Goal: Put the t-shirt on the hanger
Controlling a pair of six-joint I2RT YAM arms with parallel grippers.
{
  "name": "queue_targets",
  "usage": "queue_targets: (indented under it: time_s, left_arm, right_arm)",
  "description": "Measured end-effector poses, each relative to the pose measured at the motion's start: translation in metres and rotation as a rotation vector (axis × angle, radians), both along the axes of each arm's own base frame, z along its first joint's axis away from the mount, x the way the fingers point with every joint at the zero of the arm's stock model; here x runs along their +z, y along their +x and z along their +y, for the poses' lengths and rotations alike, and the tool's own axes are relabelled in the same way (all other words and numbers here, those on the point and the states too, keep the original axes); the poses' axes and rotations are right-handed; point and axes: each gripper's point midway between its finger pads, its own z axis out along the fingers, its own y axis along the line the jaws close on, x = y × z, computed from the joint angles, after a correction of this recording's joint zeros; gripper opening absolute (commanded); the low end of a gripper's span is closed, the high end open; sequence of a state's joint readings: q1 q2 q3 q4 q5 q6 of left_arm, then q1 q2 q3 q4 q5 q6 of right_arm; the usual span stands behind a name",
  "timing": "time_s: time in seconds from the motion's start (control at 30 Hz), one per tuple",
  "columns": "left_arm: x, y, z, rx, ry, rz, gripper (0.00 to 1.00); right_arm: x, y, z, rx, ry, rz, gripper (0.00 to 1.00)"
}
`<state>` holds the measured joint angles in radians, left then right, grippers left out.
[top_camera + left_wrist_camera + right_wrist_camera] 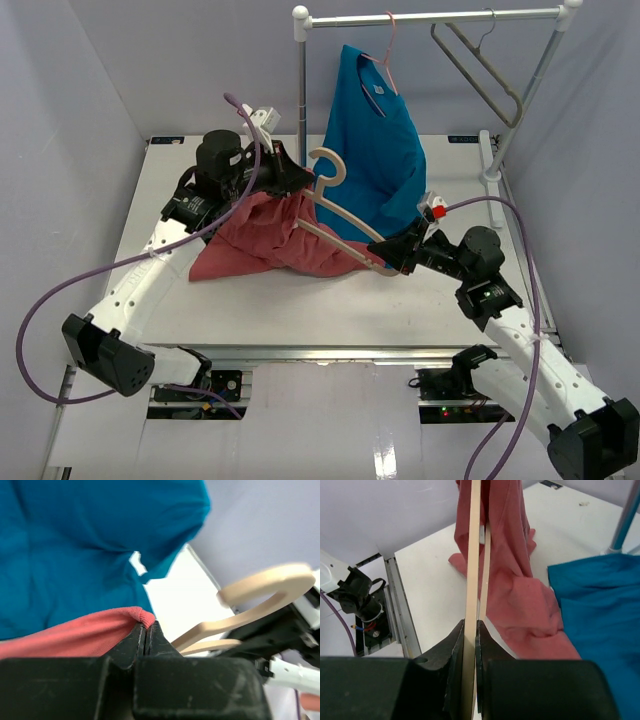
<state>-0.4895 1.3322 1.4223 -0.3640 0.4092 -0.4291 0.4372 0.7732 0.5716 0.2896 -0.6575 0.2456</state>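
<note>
L wrist cam shows left gripper [146, 630] pinched tight on red t-shirt [75, 635] hem, beige hanger [265, 587] hook just right of its fingertips, while R wrist cam shows right gripper [470, 630] clamped on hanger's thin edge, shirt draped beyond the fingers

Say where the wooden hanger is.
Top view, centre: the hanger, gripped by the right hand, rises against the red t-shirt, in front of the blue shirt.

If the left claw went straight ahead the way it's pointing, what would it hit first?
Probably the blue shirt, which fills the view beyond the left gripper, shut on the t-shirt hem. The hanger hook sits off to one side, so it would likely be missed; depth is unclear.
</note>
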Motion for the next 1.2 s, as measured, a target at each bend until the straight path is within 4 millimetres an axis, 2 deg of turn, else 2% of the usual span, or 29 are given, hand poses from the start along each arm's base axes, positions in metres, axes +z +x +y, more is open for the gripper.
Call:
queue_targets:
  time_s: [0.1,0.27,0.53,0.6,0.73,0.8,0.9,1.0,1.2]
  left_arm:
    - [0.011,-0.016,-0.004,-0.045,-0.027,-0.013,0.00]
    - [0.018,-0.030,0.003,-0.051,-0.050,-0.054,0.00]
    - [0.016,-0.048,0.011,-0.063,-0.061,-0.083,0.00]
    - [0.016,-0.050,0.010,-0.079,-0.063,-0.082,0.30]
    - [0.018,-0.053,0.006,-0.120,-0.054,-0.097,0.62]
    - [0.023,-0.049,0.005,-0.121,-0.037,-0.107,0.68]
    - [0.026,-0.047,0.002,-0.134,-0.010,-0.119,0.73]
    - [0.023,-0.047,0.003,-0.141,0.024,-0.113,0.73]
    - [0.020,-0.043,0.008,-0.128,0.133,-0.116,0.71]
  right_arm:
    - [0.005,0.002,0.010,0.028,0.018,-0.039,0.08]
    - [0.018,-0.001,0.017,0.059,0.075,-0.124,0.08]
    - [0.007,-0.003,0.024,0.082,0.142,-0.125,0.08]
    - [0.005,-0.004,0.024,0.085,0.154,-0.127,0.08]
    - [-0.003,-0.007,0.023,0.094,0.169,-0.158,0.08]
    - [-0.007,-0.008,0.023,0.096,0.173,-0.176,0.08]
    - [-0.004,-0.010,0.022,0.099,0.188,-0.209,0.08]
    - [0.005,-0.013,0.022,0.109,0.211,-0.255,0.08]
    - [0.005,-0.017,0.020,0.107,0.236,-0.264,0.08]
